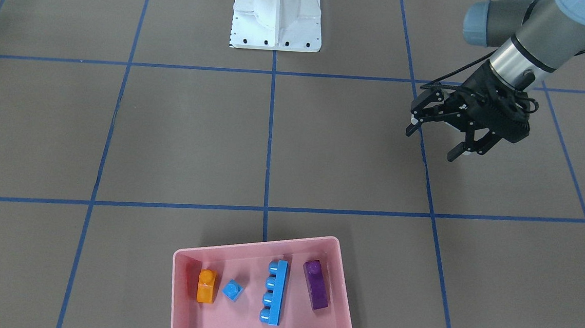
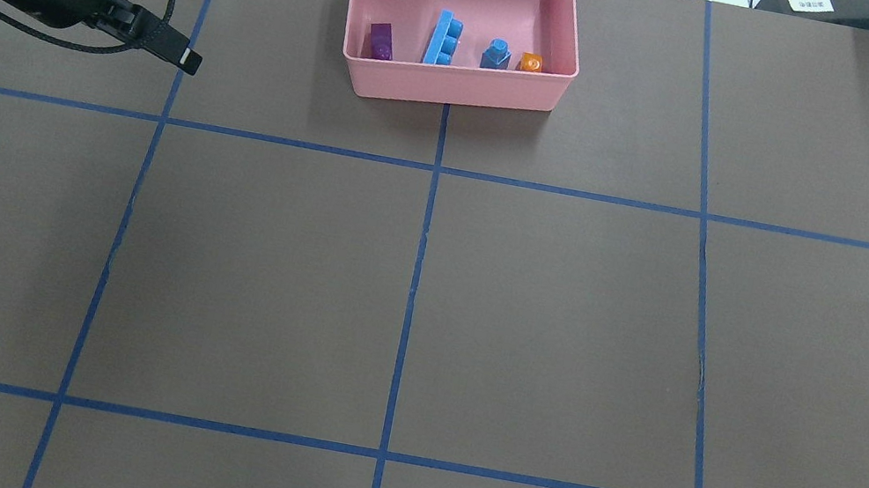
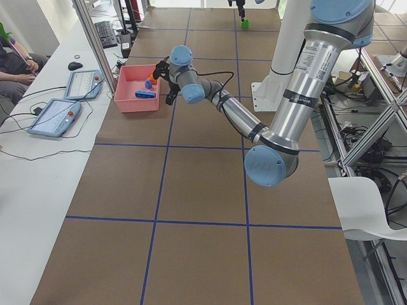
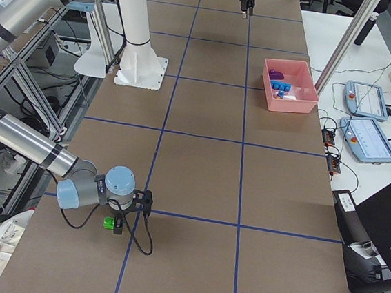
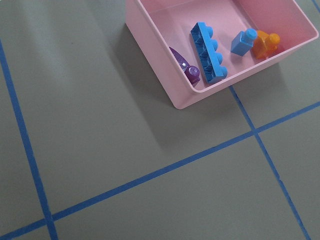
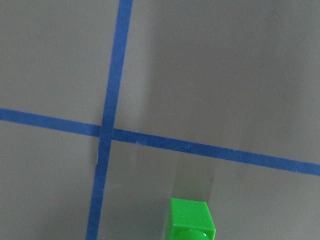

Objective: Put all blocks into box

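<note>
1. The left gripper (image 1: 430,145) hangs wide open and empty, well apart from the box (image 1: 256,244).
2. The right gripper (image 4: 120,219) is right at the green block (image 4: 109,223) on the table (image 4: 200,174). It does not grip the block.
3. The orange block (image 1: 206,286), small blue block (image 1: 232,290), long blue block (image 1: 275,292) and purple block (image 1: 316,285) lie in the box.
4. By my reckoning only the green block is left, far from the box.

The box (image 1: 261,245) is seen as smooth pink plastic with a soft sheen. The orange block (image 1: 206,285), the small blue block (image 1: 232,289), the long blue block (image 1: 274,292) and the purple block (image 1: 316,284) are shown in glossy plastic — highlights are caught on their studs. The green block (image 6: 189,217) is equally shiny. The worktop (image 1: 350,152) is covered in a matt brown sheet, lined with blue tape (image 1: 270,131). The left gripper (image 1: 432,144) is finished in matt black — a brushed metal band (image 1: 511,58) is seen behind it.
</note>
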Controlling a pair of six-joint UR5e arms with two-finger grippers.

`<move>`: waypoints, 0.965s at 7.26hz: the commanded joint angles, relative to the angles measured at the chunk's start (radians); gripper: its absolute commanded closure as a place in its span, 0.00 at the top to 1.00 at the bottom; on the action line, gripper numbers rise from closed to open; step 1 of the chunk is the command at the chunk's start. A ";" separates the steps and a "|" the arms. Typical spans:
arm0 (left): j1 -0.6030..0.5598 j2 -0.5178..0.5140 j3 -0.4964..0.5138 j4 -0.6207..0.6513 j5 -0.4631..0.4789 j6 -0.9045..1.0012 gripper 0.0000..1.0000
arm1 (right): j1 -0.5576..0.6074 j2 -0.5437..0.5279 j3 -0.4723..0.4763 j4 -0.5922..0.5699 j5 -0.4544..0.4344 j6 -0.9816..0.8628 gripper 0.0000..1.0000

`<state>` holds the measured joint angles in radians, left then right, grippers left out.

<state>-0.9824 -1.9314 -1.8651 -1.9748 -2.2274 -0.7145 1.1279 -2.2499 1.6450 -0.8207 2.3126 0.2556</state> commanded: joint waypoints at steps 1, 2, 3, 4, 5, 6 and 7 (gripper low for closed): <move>0.002 -0.004 0.000 0.001 0.000 0.001 1.00 | -0.060 0.039 -0.086 0.002 0.005 -0.005 0.99; 0.004 -0.006 0.000 0.001 0.000 0.000 1.00 | -0.069 0.041 -0.090 0.002 0.007 -0.006 0.98; 0.004 -0.006 0.000 0.001 0.000 0.000 1.00 | -0.079 0.041 -0.090 0.006 0.007 -0.004 0.75; 0.004 -0.006 0.000 -0.001 0.000 0.001 1.00 | -0.085 0.041 -0.090 0.009 0.007 -0.007 0.30; 0.004 -0.006 0.000 0.001 0.000 0.000 1.00 | -0.091 0.039 -0.090 0.026 0.007 -0.010 0.00; 0.002 -0.005 0.000 -0.001 -0.001 0.001 1.00 | -0.100 0.035 -0.090 0.052 0.004 -0.013 0.00; 0.002 -0.001 -0.002 -0.001 -0.002 0.001 1.00 | -0.100 0.032 -0.090 0.095 0.001 -0.010 0.00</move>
<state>-0.9795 -1.9356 -1.8658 -1.9753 -2.2283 -0.7137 1.0322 -2.2140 1.5556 -0.7698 2.3167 0.2448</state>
